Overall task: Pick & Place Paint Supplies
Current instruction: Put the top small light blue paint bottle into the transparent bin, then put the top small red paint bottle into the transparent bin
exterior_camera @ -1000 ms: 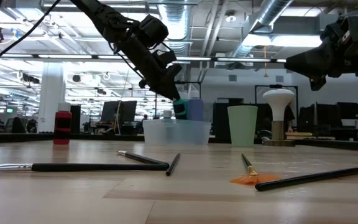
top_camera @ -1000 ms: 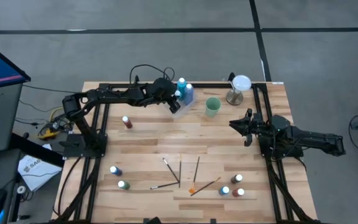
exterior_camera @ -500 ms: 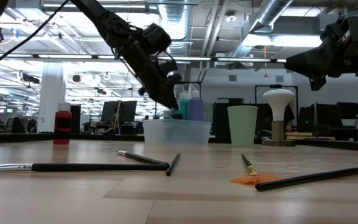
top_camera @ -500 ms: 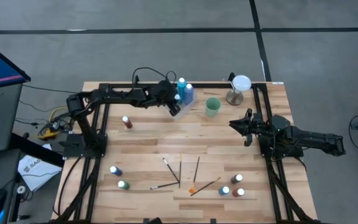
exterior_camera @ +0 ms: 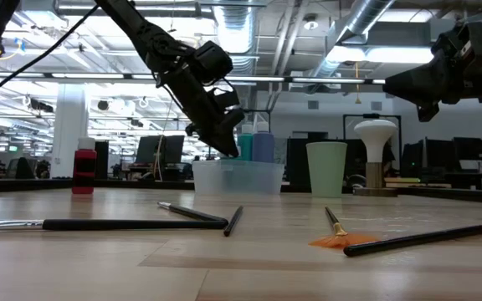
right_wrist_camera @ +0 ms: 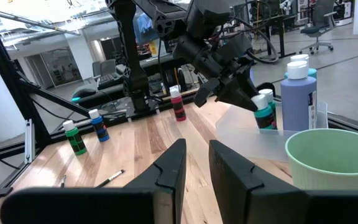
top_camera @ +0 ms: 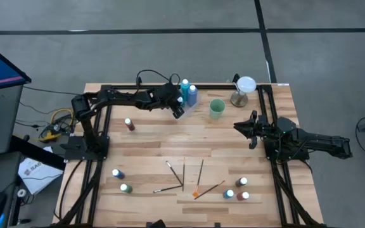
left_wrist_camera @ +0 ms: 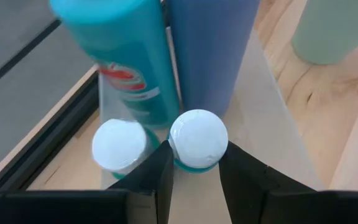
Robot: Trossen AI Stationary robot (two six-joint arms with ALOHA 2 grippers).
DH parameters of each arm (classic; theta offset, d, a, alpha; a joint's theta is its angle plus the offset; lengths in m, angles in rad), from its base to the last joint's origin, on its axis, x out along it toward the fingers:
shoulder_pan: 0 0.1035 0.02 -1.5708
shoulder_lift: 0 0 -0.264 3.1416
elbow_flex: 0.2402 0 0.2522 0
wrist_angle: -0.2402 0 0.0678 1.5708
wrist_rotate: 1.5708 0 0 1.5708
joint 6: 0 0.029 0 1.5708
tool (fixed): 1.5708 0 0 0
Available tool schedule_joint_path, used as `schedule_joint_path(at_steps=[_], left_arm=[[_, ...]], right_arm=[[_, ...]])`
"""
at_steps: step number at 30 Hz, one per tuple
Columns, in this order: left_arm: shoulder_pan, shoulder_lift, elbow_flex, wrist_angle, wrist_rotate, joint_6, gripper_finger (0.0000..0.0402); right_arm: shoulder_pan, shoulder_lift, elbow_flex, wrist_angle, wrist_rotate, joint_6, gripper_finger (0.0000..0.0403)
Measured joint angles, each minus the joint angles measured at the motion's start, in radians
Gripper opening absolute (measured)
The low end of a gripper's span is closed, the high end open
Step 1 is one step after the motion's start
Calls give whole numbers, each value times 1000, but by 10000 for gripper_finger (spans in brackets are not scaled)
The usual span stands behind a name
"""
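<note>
Teal bottle (left_wrist_camera: 197, 140) clamped between left pincer (left_wrist_camera: 194, 171) fingers, over clear tray (exterior_camera: 237, 177)

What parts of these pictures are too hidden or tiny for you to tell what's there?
- Left wrist view: the small teal bottle shows only its white cap; the left end effector hides its body.
- Same view: the tall teal bottle and tall blue bottle are cut off by the picture's edge.
- High view: the paintbrushes are too small to tell bristle colours.
- Low view: the clear tray blurs what sits inside.

Open-plan lab: exposed ceiling ducts (exterior_camera: 366, 25), monitors (exterior_camera: 467, 150).
</note>
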Motion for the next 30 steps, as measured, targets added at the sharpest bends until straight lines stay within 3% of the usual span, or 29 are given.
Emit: schedule_joint_path(at_steps=[10, 22, 30], left_arm=[[2, 2, 0, 0, -9, 0, 141], [1, -6, 0, 13, -7, 4, 149], [-26, -187, -1, -35, 85, 7, 212]], right_arm=[[0, 0, 0, 0, 0, 0, 65], [0, 0, 0, 0, 0, 0, 65], [0, 0, 0, 0, 0, 0, 65]])
